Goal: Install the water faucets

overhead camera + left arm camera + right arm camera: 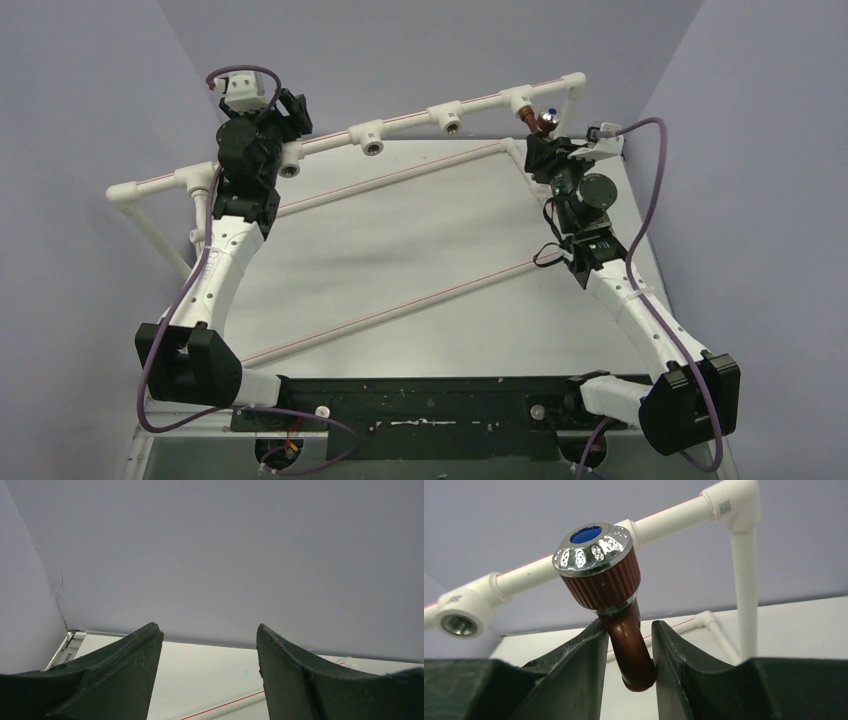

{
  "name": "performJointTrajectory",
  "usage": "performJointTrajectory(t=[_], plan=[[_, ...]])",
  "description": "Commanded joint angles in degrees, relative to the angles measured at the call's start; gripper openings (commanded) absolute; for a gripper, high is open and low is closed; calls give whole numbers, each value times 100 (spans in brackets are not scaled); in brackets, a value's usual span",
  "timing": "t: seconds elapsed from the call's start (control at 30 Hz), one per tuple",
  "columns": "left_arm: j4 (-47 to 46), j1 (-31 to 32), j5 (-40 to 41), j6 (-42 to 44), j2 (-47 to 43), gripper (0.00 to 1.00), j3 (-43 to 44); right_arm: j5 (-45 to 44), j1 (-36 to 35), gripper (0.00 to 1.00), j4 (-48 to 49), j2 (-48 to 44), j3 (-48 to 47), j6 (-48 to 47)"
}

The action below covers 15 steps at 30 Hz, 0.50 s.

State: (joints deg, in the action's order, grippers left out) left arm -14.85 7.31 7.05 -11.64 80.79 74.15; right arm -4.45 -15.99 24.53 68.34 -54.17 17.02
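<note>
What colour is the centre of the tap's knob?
Knob centre is blue; clearest in right wrist view.

From the top camera the brown faucet (541, 122) is just a tiny blob tucked against the tee socket (517, 100), way too small to tell if it's screwed in or only touching. The wrist cam doesn't help much either: the chrome knob (591, 547) covers the faucet's back end and most of that tee, and the right gripper (629, 630) fingers (574, 680) hide part of the spout and get chopped off by the bottom edge. Same story with the left gripper (208, 630): its fingers (110, 680) are cut off low and cover part of the red-striped pipe (225, 707).
</note>
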Motion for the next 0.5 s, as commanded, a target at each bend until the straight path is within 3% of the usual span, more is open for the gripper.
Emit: performJointTrajectory(t=[0.0, 0.47], plan=[[1293, 48, -283, 153, 451, 66, -360, -178, 229, 0, 839, -321, 54, 2297], [1313, 45, -283, 153, 471, 67, -353, -69, 281, 0, 874, -348, 528, 6369]])
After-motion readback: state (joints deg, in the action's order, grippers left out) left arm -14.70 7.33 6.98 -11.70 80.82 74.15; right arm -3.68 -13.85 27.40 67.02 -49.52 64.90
